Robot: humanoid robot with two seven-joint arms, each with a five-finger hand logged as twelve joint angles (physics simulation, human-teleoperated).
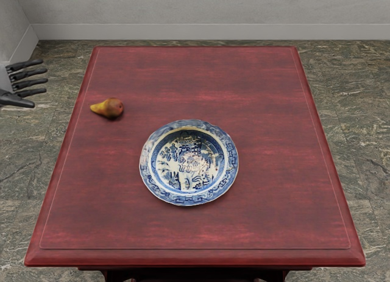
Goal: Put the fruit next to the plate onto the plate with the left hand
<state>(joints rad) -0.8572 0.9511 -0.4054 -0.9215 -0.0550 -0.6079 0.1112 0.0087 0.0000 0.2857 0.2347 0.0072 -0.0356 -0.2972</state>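
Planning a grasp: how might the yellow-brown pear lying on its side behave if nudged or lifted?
The yellow-brown pear lies on its side, so a nudge would probably roll it in an arc. Its tapered shape may slip; the rounder end looks safer.

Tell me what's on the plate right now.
Nothing; the plate shows its whole blue pattern. The pear lies apart on the table. The tabletop under the plate is bare.

yellow-brown pear (108, 107) on its side, near blue-patterned plate (189, 162)
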